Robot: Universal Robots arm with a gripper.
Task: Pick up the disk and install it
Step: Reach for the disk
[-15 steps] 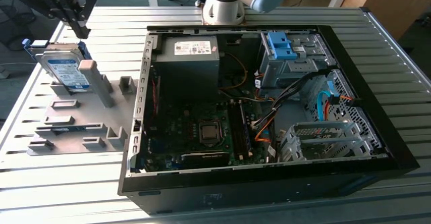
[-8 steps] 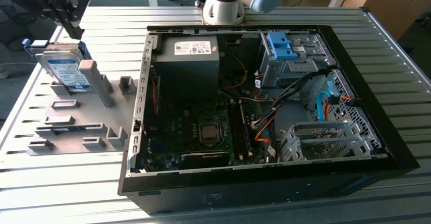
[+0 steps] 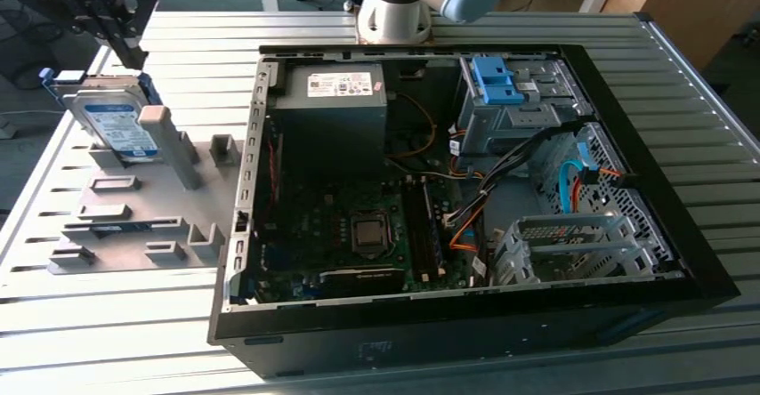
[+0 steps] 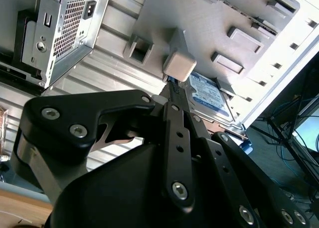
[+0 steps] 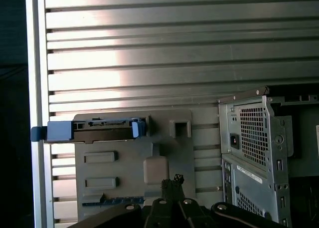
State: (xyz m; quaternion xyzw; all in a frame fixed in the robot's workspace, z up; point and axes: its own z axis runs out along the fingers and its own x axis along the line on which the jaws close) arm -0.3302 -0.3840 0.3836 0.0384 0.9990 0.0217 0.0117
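The disk point(image 3: 113, 124) is a silver-grey drive with a white-and-blue label and a blue frame. It stands leaning in a grey holder plate point(image 3: 131, 226) at the exterior view's left, behind a grey post point(image 3: 164, 133). My gripper point(image 3: 128, 55) hangs just above the disk's upper end, apart from it, its fingers shut together with nothing between them. In the second wrist view the closed fingertips point(image 4: 171, 88) point at the post's cap point(image 4: 179, 64), with the disk's label point(image 4: 209, 96) beyond. In the first wrist view the disk point(image 5: 107, 129) shows edge-on beyond the gripper point(image 5: 172, 180).
An open computer case point(image 3: 665, 235) lies on the slatted metal table point(image 3: 713, 110) beside the holder. Inside are a dark power supply point(image 3: 333, 101), a motherboard, cables, and a drive cage with a blue bracket point(image 3: 493, 79). The arm's base point(image 3: 398, 4) stands behind the case.
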